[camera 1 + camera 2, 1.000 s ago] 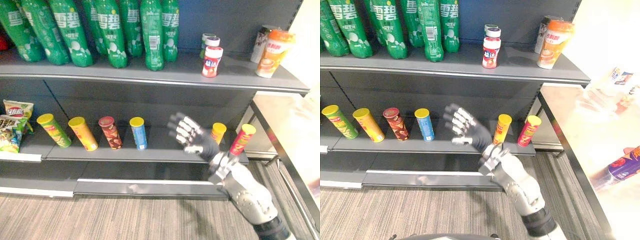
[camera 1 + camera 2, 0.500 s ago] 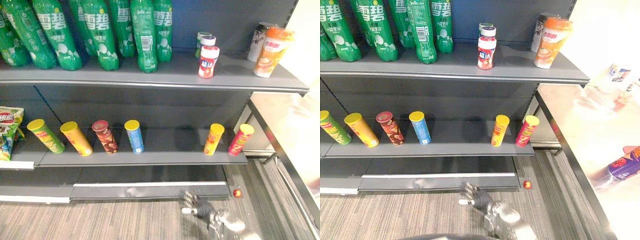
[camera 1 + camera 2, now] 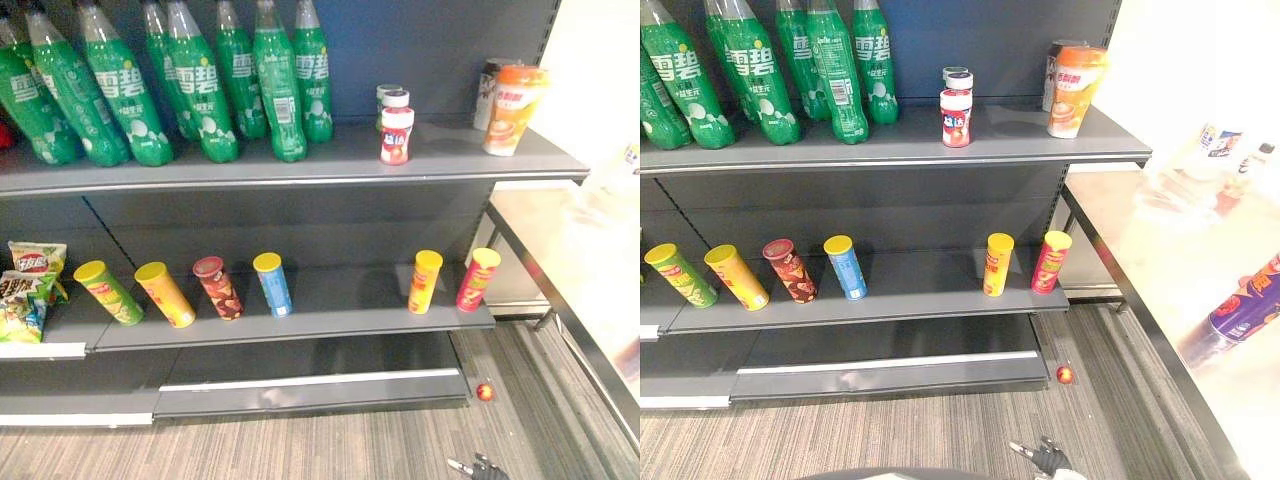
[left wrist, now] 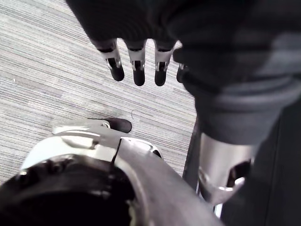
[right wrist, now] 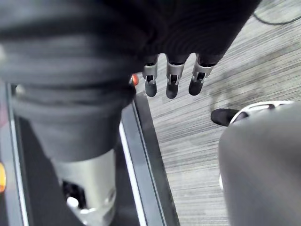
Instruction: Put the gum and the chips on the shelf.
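The gum point(image 3: 396, 135) is seen upright on the upper shelf point(image 3: 250, 170), and the chips point(image 3: 425, 281) are stood on the lower shelf point(image 3: 340, 310) at its 6 o'clock. The right hand point(image 5: 171, 80) and left hand point(image 4: 137, 66) are held over the floor point(image 5: 197, 155), fingers straight and empty. Placing seems done, though another pick from the counter point(image 3: 1140, 260) at 3 o'clock is possibly called for.

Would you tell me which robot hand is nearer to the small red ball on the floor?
Right. The right robot hand hangs just short of the red ball; the left robot hand hangs over bare carpet, seemingly farther off.
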Tool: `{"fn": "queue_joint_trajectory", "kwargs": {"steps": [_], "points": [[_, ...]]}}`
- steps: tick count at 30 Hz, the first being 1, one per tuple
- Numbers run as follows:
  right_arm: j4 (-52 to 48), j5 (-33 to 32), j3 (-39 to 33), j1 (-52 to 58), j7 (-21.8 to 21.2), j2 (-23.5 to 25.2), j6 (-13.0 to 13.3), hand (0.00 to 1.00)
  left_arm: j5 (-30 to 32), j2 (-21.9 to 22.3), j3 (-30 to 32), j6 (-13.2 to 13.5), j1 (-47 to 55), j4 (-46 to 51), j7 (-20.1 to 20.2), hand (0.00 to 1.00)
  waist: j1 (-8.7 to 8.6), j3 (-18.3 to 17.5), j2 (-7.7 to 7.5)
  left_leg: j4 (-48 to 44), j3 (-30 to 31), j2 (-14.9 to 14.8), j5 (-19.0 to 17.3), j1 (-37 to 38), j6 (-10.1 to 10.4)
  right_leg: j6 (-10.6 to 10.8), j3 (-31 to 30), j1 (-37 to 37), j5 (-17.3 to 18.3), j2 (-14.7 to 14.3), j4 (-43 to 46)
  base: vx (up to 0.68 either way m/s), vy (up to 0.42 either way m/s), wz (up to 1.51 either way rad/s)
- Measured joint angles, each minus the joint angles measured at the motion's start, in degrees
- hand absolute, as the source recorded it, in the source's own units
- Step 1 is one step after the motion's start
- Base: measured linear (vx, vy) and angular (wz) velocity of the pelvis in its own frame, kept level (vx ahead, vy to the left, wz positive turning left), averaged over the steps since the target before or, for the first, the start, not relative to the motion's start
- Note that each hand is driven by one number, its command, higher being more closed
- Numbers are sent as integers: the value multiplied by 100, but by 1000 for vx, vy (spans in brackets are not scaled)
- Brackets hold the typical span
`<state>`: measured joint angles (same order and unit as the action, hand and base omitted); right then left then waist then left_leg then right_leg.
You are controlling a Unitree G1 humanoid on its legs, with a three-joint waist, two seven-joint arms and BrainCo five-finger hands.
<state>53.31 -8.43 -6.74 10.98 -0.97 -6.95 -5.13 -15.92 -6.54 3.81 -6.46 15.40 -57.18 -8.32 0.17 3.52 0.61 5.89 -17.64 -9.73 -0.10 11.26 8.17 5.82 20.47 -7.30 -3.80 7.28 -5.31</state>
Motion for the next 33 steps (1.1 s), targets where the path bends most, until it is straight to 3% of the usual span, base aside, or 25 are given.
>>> {"fn": "queue_joint_trajectory", "kwargs": {"steps": [11, 12, 16, 18, 19, 21, 22, 23, 24, 26, 28, 29, 31, 33], "points": [[277, 148, -408, 311, 211, 116, -41, 0, -177, 4, 106, -47, -47, -159, 1, 0, -61, 39, -50, 0, -172, 25, -156, 79, 0, 52, -189, 40, 68, 7, 48, 61, 35, -7], [279, 80, -420, 305, 300, 121, -38, 0, -162, 10, 105, -50, -50, -157, 3, 0, -67, 81, -5, -1, -247, 24, -182, 126, 30, 55, -253, 145, 177, 34, 273, 87, 65, -25], [259, -316, -715, 326, 535, 278, 22, 0, -27, -18, 102, -135, -116, -141, 45, 0, -162, 200, -94, -3, -551, 131, -228, 264, -14, 118, -550, 590, 453, 229, 1136, 87, 80, -36], [260, -560, -1004, 391, 730, 400, 132, 0, 294, -76, 101, -240, -268, -119, 168, 0, -170, 411, -174, -14, -1124, 241, -246, 355, -42, 116, -743, 847, 410, 345, 1384, 17, 102, -76], [259, -561, -1058, 407, 757, 431, 168, 0, 332, -87, 105, -246, -296, -102, 200, 0, -173, 480, -176, -37, -1276, 255, -258, 414, -59, 79, -732, 879, 375, 351, 1451, -37, 96, -99], [259, -554, -1140, 432, 777, 455, 215, 0, 335, -60, 154, -244, -362, -78, 213, 0, -173, 606, -162, -45, -1871, 238, -313, 560, -132, -320, -365, 1132, -30, 221, 1602, -86, 80, -117], [241, -553, -1140, 419, 768, 460, 233, 0, 332, -36, 244, -252, -372, -53, 213, 0, -164, 649, -120, -46, -2303, 177, -315, 598, -156, -539, -123, 1229, -458, 54, 1425, -179, 92, -173], [193, -548, -1157, 277, 731, 437, 286, 0, 329, 17, 358, -242, -291, 45, 216, 0, -113, 728, 30, -70, -2885, -23, -388, 623, -260, -651, 276, 1286, -676, -105, 1225, -252, 72, -205], [226, -546, -1229, 219, 644, 457, 302, 0, 313, 13, 478, -227, -323, 116, 203, 0, -185, 798, -70, -226, -3253, -97, -457, 618, -272, -873, 946, 1483, 173, 109, 2430, -227, 20, -176], [416, -538, -1439, 268, 555, 460, 463, 0, 289, 27, 498, -228, -382, 126, 194, 0, -150, 818, -45, -347, -3727, -222, -477, 753, -255, -867, 1628, 1265, 702, 397, 3453, -111, -2, -143], [515, -515, -1543, 261, 553, 502, 556, 0, 249, 19, 515, -188, -369, 115, 194, 0, -149, 837, -88, -412, -4091, -195, -464, 906, -238, -812, 1688, 855, 672, 594, 3431, 3, -33, -133], [564, -514, -1547, 223, 553, 547, 613, 0, 252, 5, 539, -146, -396, 111, 191, 0, -161, 861, -140, -478, -4197, -161, -465, 907, -239, -644, 1559, 792, 712, 496, 3108, 0, -125, -118], [563, -508, -1602, 149, 550, 546, 720, 0, 247, 63, 550, -64, -556, 20, 184, 0, -183, 979, -29, -496, -4148, -154, -468, 893, -235, -656, 1405, 678, 722, 124, 2329, -30, -187, -115], [567, -506, -1704, 164, 555, 551, 718, 0, 245, 119, 561, 9, -607, 16, 171, 0, -183, 1032, -36, -487, -4155, -89, -511, 887, -155, -559, 1264, 539, 783, -53, 1705, -56, -159, -66]]}}
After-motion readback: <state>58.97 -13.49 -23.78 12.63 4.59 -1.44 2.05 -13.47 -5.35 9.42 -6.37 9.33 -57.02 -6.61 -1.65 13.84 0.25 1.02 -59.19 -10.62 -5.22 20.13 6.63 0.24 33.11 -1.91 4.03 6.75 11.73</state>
